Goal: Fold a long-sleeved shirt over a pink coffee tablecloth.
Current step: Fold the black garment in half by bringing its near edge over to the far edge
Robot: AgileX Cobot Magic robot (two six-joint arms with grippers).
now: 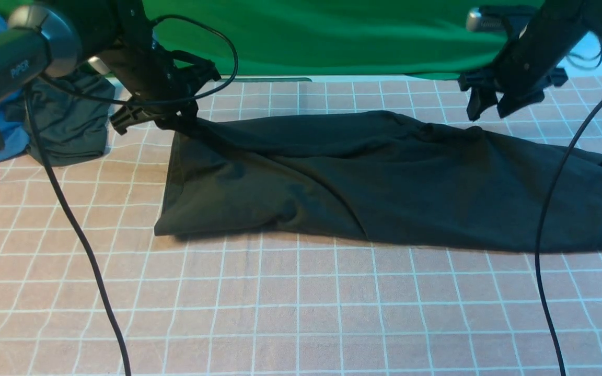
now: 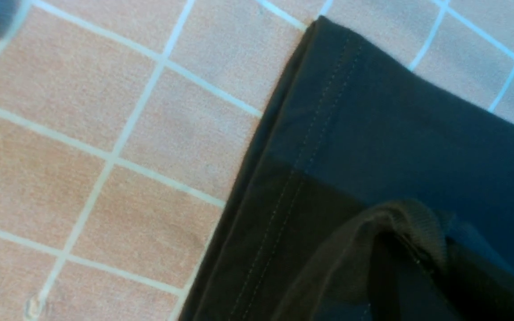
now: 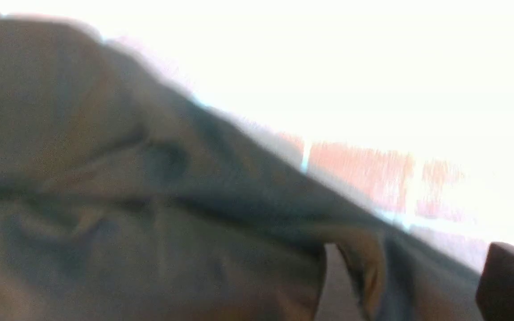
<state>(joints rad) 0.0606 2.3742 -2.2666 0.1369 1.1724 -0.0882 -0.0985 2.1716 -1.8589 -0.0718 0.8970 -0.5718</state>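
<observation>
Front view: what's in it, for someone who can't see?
A dark long-sleeved shirt lies in a long strip across the pink coffee tablecloth. The left fingers pinch its far left corner; the right fingers hang open above it.

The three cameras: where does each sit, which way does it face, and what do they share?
Front view: between the arms, facing forward over the pink coffee tablecloth at the long-sleeved shirt; left gripper grips its corner, right gripper hangs open above it.
Left wrist view: looks down on the shirt's stitched hem; no gripper shows.
Right wrist view: blurred, low across the shirt; gripper fingertips show at the bottom right.
Shared: shirt on tablecloth in all.
</observation>
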